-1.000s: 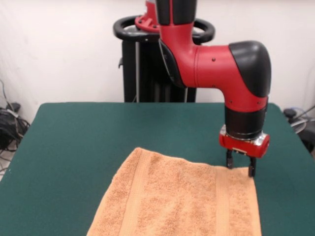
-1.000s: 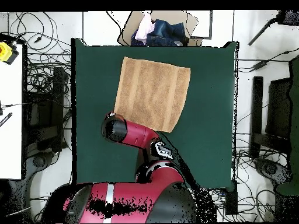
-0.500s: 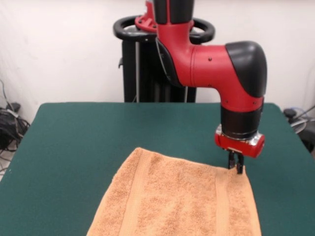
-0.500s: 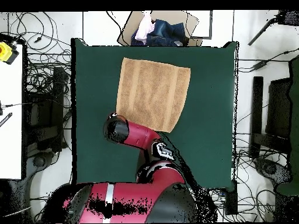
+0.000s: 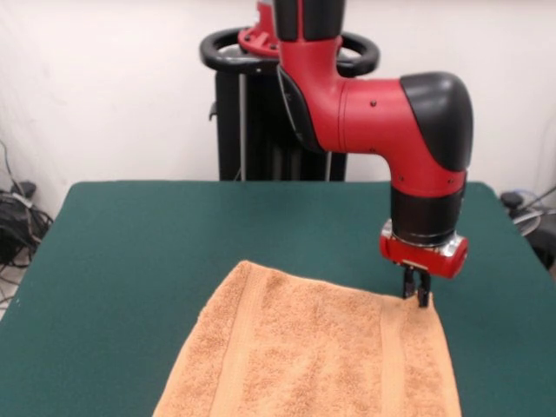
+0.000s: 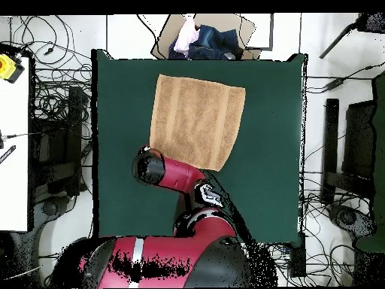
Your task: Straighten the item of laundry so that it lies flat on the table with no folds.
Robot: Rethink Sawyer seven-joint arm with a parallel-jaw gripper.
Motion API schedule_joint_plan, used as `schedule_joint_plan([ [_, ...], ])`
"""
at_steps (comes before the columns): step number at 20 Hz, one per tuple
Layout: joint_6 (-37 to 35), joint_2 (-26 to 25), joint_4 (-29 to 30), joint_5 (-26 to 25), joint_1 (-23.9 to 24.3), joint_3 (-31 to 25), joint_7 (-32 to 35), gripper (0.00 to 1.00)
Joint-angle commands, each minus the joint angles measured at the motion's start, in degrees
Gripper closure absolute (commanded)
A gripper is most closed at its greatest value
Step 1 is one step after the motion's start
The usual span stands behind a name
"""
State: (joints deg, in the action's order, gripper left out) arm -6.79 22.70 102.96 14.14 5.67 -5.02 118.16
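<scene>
While the arm reaches down over the cloth, things stand so, left to right in the front view:
Table [image 5: 130, 252]: dark green top, bare around the towel.
Towel [image 5: 313, 356]: orange-tan, spread flat on the table's near half, woven bands toward each end; the near end runs off the picture's bottom.
Claw [image 5: 416, 295]: fingers drawn close together, pinching the towel's far right corner.
Arm [image 5: 408, 130]: red and black, elbow bent above that corner.
Writing: none readable in either view.
Overhead: towel [image 6: 197, 120] lies slightly askew.
</scene>
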Motion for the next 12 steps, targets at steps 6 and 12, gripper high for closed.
schedule_joint_plan([
  [6, 9.4, -8.4, -2.4, 1.9, 0.6, -0.7, 12.3, 1.0],
  [12, 10.1, -7.7, -0.8, 3.1, -0.1, -2.5, 14.5, 1.0],
])
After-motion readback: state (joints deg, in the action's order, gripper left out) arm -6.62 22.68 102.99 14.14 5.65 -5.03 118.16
